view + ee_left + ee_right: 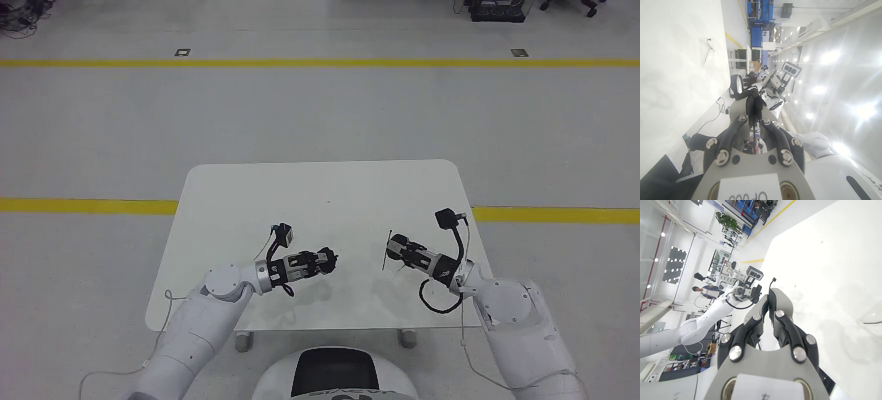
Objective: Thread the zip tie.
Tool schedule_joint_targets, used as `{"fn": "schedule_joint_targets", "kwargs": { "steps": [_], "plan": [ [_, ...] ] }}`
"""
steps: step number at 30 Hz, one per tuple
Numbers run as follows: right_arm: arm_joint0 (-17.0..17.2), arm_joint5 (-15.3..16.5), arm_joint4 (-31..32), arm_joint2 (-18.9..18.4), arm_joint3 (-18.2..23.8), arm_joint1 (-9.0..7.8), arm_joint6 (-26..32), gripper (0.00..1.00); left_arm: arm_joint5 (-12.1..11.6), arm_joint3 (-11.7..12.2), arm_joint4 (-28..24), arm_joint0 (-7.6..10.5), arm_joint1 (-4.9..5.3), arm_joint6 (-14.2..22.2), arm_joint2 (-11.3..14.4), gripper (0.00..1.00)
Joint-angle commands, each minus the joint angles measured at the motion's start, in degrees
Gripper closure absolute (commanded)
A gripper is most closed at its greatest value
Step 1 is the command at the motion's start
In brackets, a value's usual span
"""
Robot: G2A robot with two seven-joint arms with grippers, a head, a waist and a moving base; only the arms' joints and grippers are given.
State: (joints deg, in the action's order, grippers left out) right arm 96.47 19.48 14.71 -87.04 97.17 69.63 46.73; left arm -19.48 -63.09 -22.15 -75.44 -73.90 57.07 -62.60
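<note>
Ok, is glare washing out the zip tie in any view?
No. Left wrist view: ceiling lights flare, clear of the left claw. Right wrist view: zip tie stands dark against the white table. Top view: even light, soft shadows.

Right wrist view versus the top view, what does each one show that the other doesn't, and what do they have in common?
Right wrist view adds the close detail: the right gripper, fingers pressed shut on the zip tie, its head poking past their tips, plus a potted plant in the room behind. Top view adds the layout: the table in full outline, and the right gripper and left gripper facing each other with a gap between. Both share the zip tie, both grippers and the white tabletop.
</note>
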Motion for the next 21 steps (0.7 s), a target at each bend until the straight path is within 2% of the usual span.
{"fn": "schedule_joint_targets", "kwargs": {
  "steps": [1,6,9,11,15,21],
  "plan": [
    [0.00,0.00,-0.01,0.00,0.00,0.00,0.00,1.00,0.00,0.00,0.00,0.00,0.00,0.00,0.00,1.00],
    [0.00,0.00,-0.01,0.00,0.00,0.00,0.00,1.00,0.00,0.00,0.00,0.00,0.00,0.00,0.00,1.00],
    [0.38,0.00,2.43,0.56,-0.41,-0.01,-4.57,1.00,0.00,0.00,0.00,0.00,0.00,0.00,0.00,1.00],
    [1.75,0.00,0.66,0.86,0.48,0.06,-9.25,1.00,0.00,0.00,0.00,0.00,0.00,0.00,0.00,1.00],
    [5.30,0.00,1.40,2.04,4.19,-0.13,-20.07,1.00,0.00,0.00,0.00,0.00,0.00,0.00,0.00,1.00],
    [9.76,0.00,4.80,6.74,7.68,-1.03,-37.31,1.00,0.00,0.00,0.00,0.00,0.00,0.00,0.00,1.00]
  ]
}}
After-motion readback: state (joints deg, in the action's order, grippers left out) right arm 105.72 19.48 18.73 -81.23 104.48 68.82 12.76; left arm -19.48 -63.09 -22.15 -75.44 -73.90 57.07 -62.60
